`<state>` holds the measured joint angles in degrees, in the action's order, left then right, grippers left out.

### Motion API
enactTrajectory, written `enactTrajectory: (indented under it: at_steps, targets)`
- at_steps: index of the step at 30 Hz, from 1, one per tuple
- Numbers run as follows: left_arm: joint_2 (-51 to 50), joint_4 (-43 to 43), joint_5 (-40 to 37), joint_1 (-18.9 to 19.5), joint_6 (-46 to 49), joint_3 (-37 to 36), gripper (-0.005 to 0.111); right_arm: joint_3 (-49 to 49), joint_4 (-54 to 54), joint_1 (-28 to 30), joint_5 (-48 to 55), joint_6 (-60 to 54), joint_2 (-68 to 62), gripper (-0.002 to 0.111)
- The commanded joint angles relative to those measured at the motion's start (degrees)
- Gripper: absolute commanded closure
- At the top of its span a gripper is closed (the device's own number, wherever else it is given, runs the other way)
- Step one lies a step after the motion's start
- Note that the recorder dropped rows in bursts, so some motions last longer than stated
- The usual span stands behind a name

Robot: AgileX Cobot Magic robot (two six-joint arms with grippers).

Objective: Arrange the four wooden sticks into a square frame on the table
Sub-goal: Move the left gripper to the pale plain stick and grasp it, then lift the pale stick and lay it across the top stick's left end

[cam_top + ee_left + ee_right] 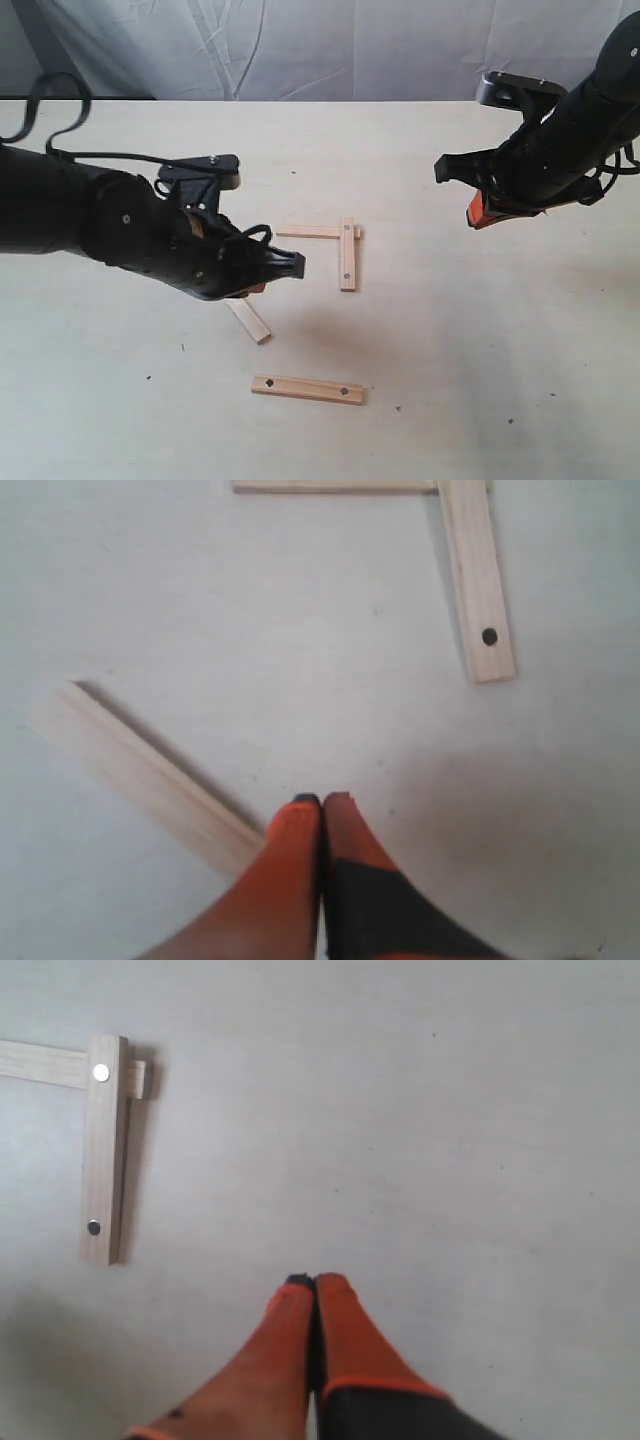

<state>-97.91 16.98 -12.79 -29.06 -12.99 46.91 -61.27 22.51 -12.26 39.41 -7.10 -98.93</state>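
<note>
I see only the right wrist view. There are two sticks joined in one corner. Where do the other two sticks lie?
Observer: One plain stick lies slanted, left of and below the corner in the exterior view, and apart from it.
Operator: And the fourth one?
Observer: The stick with two holes lies alone, below all the others in the exterior view.
Operator: Does the left pincer hold something?
Observer: No, the left pincer is shut and empty, right beside one end of the slanted stick.
</note>
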Motion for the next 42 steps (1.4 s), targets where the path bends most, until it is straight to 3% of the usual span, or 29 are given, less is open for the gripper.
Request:
enactTrajectory:
  at_steps: [1,9,19,30,33,35,37,42]
  targets:
    - [-3.8,1.7,3.6,-1.9,-0.1,0.4,0.107,0.4,0.0,0.3,-0.2,-0.4,0.3,0.108]
    - [-7.4,2.3,3.8,-1.9,0.0,0.4,0.107,0.4,0.0,0.2,-0.3,-0.4,0.3,0.108]
    - [-7.4,-3.5,-0.9,-1.8,0.1,0.6,0.107,0.4,0.0,0.2,-0.9,-0.4,0.3,0.108]
    - [-1.3,-9.3,-7.7,-1.8,0.0,5.1,0.107,0.4,0.1,0.2,-0.9,-0.4,0.3,0.108]
    - [1.4,-18.1,-11.6,-1.8,-7.6,7.5,0.107,0.4,0.1,0.2,-0.9,-0.4,0.3,0.108]
    - [1.7,-29.5,-13.6,-1.8,-22.3,7.9,0.107,0.4,0.1,0.2,-0.9,-0.4,0.3,0.108]
    - [1.1,-37.3,-14.8,-1.9,-31.0,7.9,0.107,0.4,0.1,0.2,-0.9,-0.4,0.3,0.108]
    - [-2.0,-35.4,-14.3,-1.9,-33.4,7.9,0.097,0.4,0.1,0.2,-1.0,-0.4,0.3,0.108]
